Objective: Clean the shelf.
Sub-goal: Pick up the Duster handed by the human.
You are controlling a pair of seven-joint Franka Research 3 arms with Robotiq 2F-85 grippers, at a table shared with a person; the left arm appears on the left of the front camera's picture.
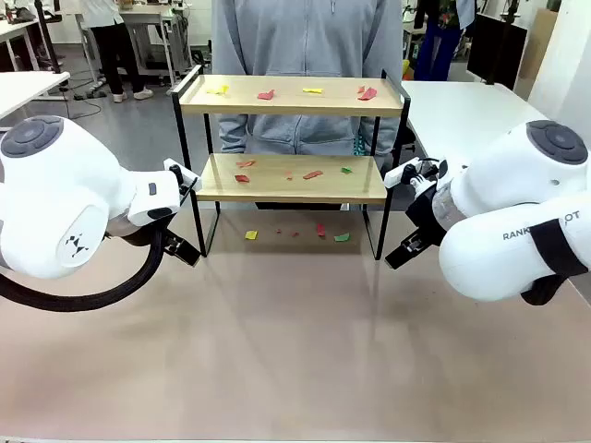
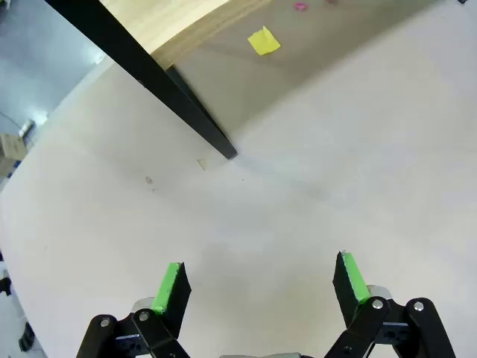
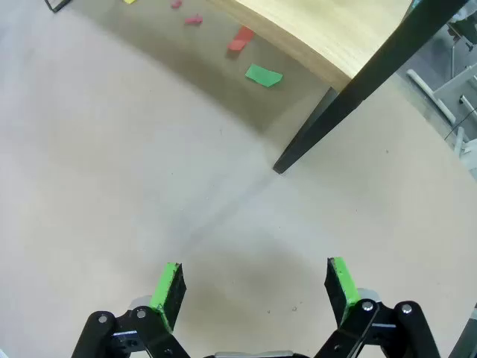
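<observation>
Light wood, two flat boards in a thin black metal frame with side rails: shelf (image 1: 286, 101). Stands at the middle of the table's (image 1: 295, 351) far edge, slim square legs on the smooth beige top. Carries small flat paper scraps (image 1: 266, 94) on both boards, red, yellow and green. More of them on the table beneath the lower board, among them a yellow scrap (image 2: 263, 41) nearer the left front leg, and a green scrap (image 3: 264, 74) beside a red scrap (image 3: 240, 39) nearer the right front leg.

Wide bare table in front, from the shelf's legs to the near edge.

Just outside the left front leg: left end effector (image 2: 259, 272), above bare table, green pads spread wide, gripping nothing. Just outside the right front leg: right end effector (image 3: 253, 272), likewise spread wide and empty.

Beyond the far edge, close behind the shelf: a person in a soft grey zipped top (image 1: 309, 37).
</observation>
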